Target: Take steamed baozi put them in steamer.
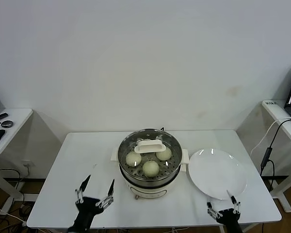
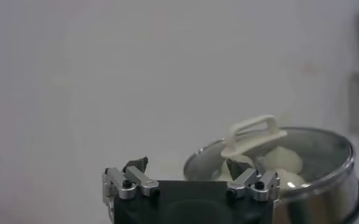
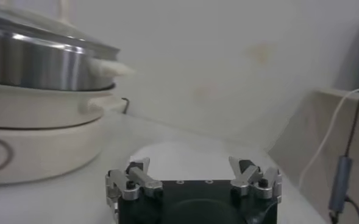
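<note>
The steel steamer stands mid-table with a glass lid and white handle on it. Three cream-white baozi show through the lid; a fourth is hidden or out of view. My left gripper is open and empty near the table's front edge, left of the steamer. My right gripper is open and empty at the front edge, by the white plate. The left wrist view shows the steamer and lid handle beyond the open left gripper. The right wrist view shows the steamer and the right gripper.
The flat white plate to the right of the steamer holds nothing. A side table with dark items stands at the far left. A shelf with a cable stands at the far right. A white wall is behind.
</note>
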Available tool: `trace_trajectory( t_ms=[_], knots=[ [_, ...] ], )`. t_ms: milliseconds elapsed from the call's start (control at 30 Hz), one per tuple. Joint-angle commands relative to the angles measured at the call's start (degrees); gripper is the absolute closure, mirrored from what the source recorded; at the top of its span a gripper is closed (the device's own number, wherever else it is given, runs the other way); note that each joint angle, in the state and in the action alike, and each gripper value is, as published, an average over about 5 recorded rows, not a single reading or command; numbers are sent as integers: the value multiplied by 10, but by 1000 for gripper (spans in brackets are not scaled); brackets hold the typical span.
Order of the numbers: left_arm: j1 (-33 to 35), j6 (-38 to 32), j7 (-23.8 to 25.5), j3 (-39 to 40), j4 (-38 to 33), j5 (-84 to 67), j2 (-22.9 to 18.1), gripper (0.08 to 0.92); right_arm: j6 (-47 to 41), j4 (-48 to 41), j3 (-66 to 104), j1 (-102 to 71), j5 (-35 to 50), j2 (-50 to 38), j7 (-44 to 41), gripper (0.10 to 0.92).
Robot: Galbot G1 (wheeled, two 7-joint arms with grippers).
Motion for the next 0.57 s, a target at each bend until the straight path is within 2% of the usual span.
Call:
trace_trajectory(
  t_ms=[33,567],
  knots=[
    [88,-147,-15,-41,87,-94,-27,177,2,10,-45,-49,47,-31,5,203],
    [80,-114,8,-47,92,-82,-23,177,5,14,-55,-51,41,-27,0,203]
  ],
)
